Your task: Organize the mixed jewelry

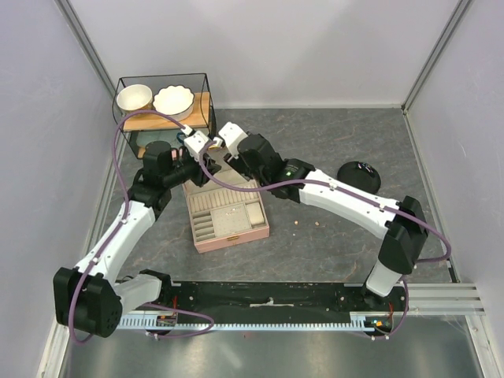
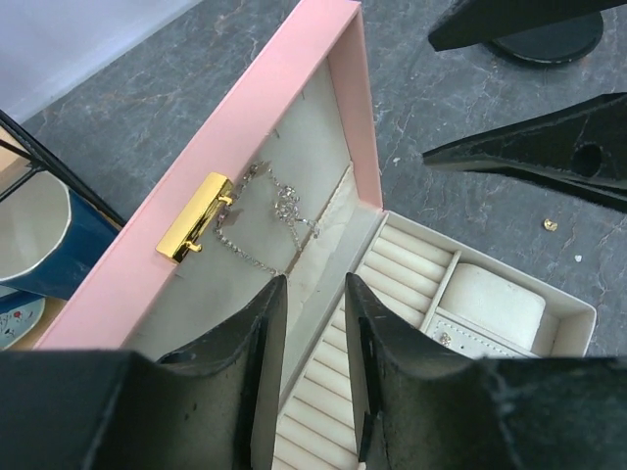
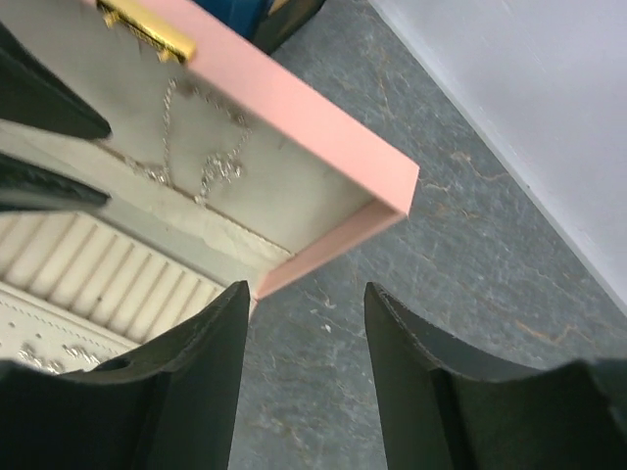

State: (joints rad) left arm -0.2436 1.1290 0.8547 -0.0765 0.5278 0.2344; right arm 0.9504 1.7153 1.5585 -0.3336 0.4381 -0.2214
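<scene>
Left wrist view: silvery chain (image 2: 279, 211) hung inside the pink lid (image 2: 245, 127), just ahead of the left gripper (image 2: 313, 294), fingers parted and empty (right gripper (image 3: 306, 294) likewise spread). Chain stowing seemed done; the loose gold bead (image 2: 550, 224) probably required pinching next.

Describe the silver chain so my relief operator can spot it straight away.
Start at the open pink box mid-table. Inside its lid, on the pale lining beside the gold clasp, lies the silver chain. It is a thin, looping silvery strand, whereas the clasp is a solid gold bar.
</scene>
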